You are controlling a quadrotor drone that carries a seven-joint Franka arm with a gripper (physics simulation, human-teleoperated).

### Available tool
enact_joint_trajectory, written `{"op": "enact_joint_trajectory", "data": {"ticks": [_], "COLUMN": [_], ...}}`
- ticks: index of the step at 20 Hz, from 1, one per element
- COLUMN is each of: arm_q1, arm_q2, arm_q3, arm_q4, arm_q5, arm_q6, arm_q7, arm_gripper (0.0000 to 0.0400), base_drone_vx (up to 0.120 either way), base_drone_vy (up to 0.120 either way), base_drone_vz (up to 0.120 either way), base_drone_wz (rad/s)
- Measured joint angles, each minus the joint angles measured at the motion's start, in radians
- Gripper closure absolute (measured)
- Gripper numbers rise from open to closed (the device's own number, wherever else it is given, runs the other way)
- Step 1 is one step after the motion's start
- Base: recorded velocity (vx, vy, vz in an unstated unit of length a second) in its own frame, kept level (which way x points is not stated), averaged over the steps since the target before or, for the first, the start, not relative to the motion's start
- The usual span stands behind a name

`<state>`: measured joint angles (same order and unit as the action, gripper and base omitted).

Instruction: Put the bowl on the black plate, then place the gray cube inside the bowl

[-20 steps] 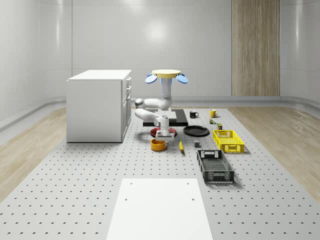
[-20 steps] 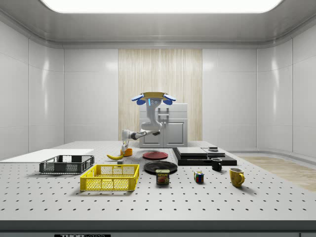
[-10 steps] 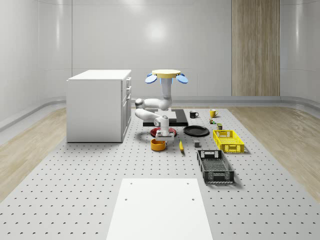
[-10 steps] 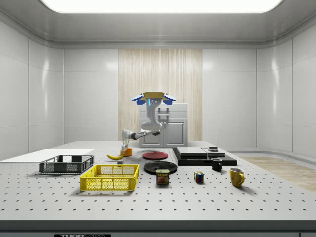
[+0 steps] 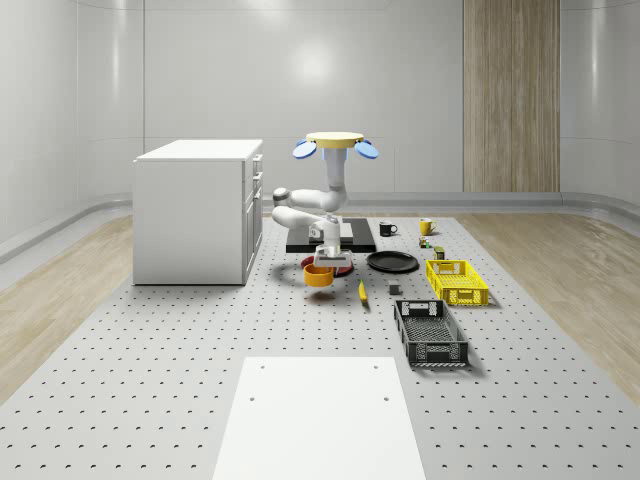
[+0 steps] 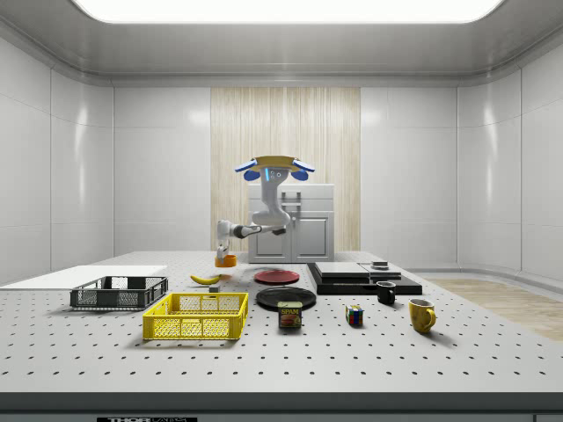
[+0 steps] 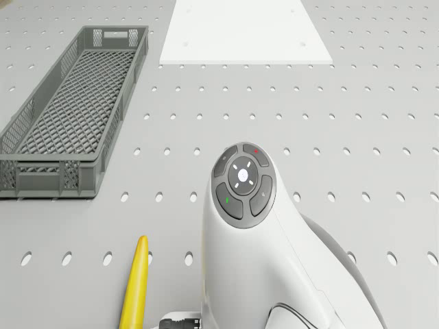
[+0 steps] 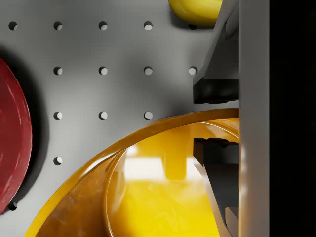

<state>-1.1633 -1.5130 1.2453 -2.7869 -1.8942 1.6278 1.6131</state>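
Tool (image 8: 215, 121) clamped on lifted bowl (image 8: 148, 197)

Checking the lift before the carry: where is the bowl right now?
The bowl hangs off the table in the claw, pinched by its rim, in front of the red plate and to the whole-scene view's left of the banana.

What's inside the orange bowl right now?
Nothing shows inside the bowl except one fingertip of the gripper, which pinches its rim. The bowl's far side is cut off from the wrist view, so that part stays unknown.
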Motion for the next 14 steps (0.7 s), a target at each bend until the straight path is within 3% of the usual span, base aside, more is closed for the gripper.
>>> {"op": "enact_joint_trajectory", "data": {"ticks": [6, 10, 14], "arm_q1": [0.001, 0.001, 0.000], "arm_q2": [-0.003, -0.006, -0.008], "arm_q3": [0.015, 0.018, 0.019], "arm_q4": [-0.004, -0.005, -0.005], "arm_q5": [0.015, 0.019, 0.021], "arm_q6": [-0.003, -0.002, 0.000], "arm_q7": [0.001, 0.002, 0.002], "arm_gripper": [0.0300, 0.0300, 0.0300], "base_drone_vx": [-0.120, -0.120, -0.120], "base_drone_vy": [0.120, 0.120, 0.120], "base_drone_vz": [0.000, 0.110, 0.000], "base_drone_wz": [0.000, 0.000, 0.000]}}
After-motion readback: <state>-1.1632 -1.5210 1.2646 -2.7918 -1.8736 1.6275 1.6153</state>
